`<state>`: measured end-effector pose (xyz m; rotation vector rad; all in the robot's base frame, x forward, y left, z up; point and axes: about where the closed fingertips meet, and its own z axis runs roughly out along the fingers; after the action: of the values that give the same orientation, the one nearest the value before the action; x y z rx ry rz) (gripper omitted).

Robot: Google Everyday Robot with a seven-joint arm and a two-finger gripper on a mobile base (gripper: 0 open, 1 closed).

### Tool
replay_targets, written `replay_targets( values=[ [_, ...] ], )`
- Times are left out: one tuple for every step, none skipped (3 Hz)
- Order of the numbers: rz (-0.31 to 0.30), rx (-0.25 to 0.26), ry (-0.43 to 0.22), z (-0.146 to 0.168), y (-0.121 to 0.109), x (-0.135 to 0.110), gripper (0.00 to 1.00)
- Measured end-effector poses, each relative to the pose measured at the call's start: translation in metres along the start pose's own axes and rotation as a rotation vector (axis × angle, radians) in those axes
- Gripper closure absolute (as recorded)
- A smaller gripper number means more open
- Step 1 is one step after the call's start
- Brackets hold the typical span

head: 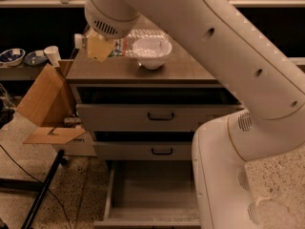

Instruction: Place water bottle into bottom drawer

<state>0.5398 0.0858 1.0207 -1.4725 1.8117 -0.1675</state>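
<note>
The water bottle is a clear ribbed bottle held sideways over the back left of the cabinet top, its white cap pointing left. My gripper hangs from the big white arm and is shut on the bottle near its neck; a yellowish finger covers that part. Just right of the gripper, a white bowl stands behind the bottle's body. Low down, the bottom drawer is pulled out, and the part of its grey interior that shows holds nothing.
The two upper drawers with black handles stand slightly ajar. An open cardboard box leans at the cabinet's left, with a black stand leg on the floor below. My own white base covers the drawer's right side.
</note>
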Motion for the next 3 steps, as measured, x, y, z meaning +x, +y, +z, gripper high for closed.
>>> replay_targets(
  values=[
    [0.006, -0.069, 0.017, 0.008, 0.014, 0.01, 1.0],
    [0.004, -0.147, 0.041, 0.038, 0.026, 0.014, 1.0],
    [0.016, -0.2, 0.052, 0.076, 0.033, 0.016, 1.0]
  ],
)
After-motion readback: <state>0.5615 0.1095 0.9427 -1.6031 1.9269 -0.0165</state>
